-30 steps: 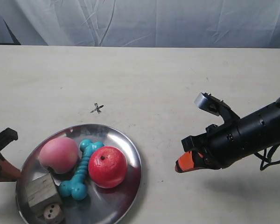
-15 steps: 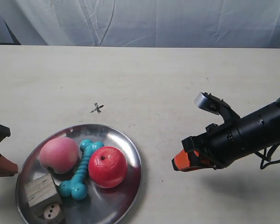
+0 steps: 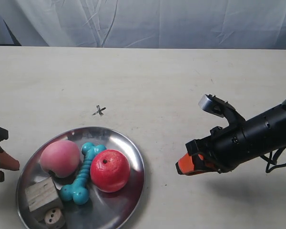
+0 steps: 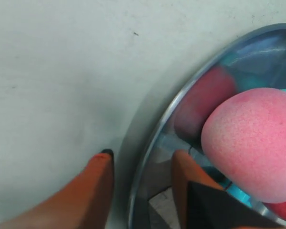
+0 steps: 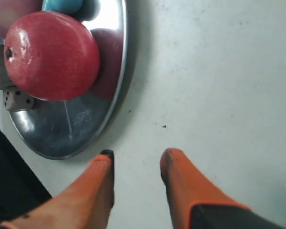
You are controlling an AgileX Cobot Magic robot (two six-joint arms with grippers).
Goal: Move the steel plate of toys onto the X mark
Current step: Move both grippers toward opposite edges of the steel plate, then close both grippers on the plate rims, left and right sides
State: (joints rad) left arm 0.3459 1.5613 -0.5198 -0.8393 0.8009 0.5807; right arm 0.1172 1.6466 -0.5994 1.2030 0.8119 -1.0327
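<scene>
While the steel plate (image 3: pixel 117 202) sits unmoved at the exterior view's lower left, near but clear of the X mark (image 3: pixel 99 111), the left gripper (image 4: pixel 143 155) has shifted slightly. It is by the rim, jaws apart. The right gripper (image 5: pixel 137 156), spread open over bare table (image 3: pixel 181 86) beside the plate, has barely moved. The teal bone (image 3: pixel 82 174) lies lengthwise between peach (image 3: pixel 60 158) and apple (image 3: pixel 109 170), pointing roughly toward the X mark.

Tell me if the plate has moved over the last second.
No. In the exterior view the plate keeps the same gap to the X mark, not on it.
</scene>
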